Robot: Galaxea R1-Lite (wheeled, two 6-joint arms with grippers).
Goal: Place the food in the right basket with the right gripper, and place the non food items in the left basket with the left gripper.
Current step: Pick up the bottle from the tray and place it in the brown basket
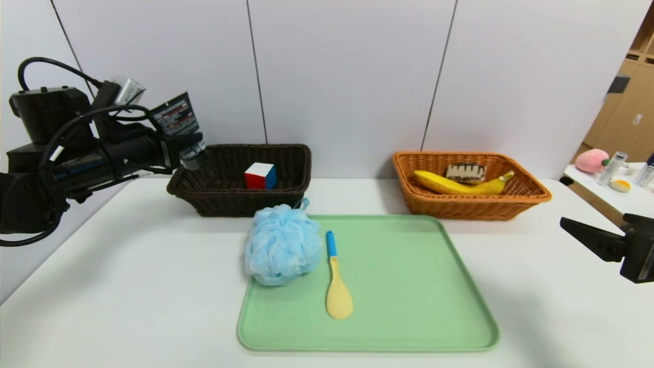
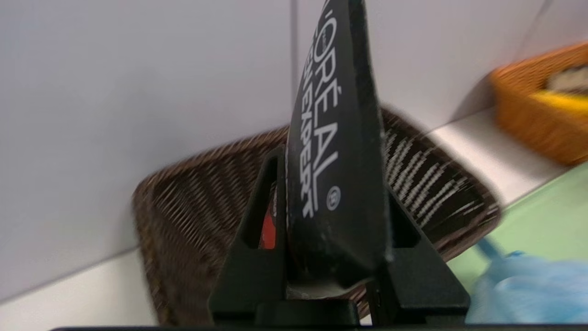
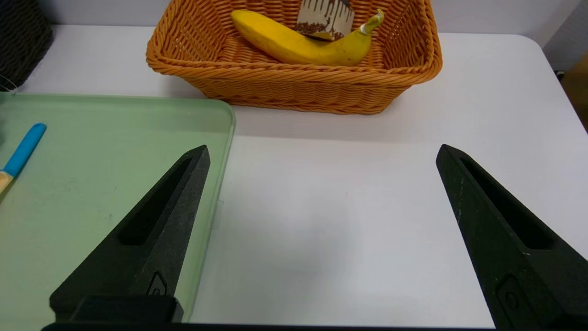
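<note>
Black squeeze tube [image 1: 176, 128] sits pinched in the left claw [image 1: 186, 145] above the dark basket's [image 1: 240, 199] rim, presumably for dropping; the right claw [image 3: 321, 230] waits wide over the desk [image 3: 344, 207].

Head view: high, looking forward and down over the whole desk [image 1: 127, 286], both baskets at the far wall. Left wrist view: very close, along the left gripper [image 2: 337, 216] toward the dark basket [image 2: 183, 216]; orange basket [image 2: 537, 110] at frame edge. Right wrist view: low over the desk, facing the orange basket between the right gripper [image 3: 321, 154] fingers. All three share the green tray [image 1: 409, 286].
</note>
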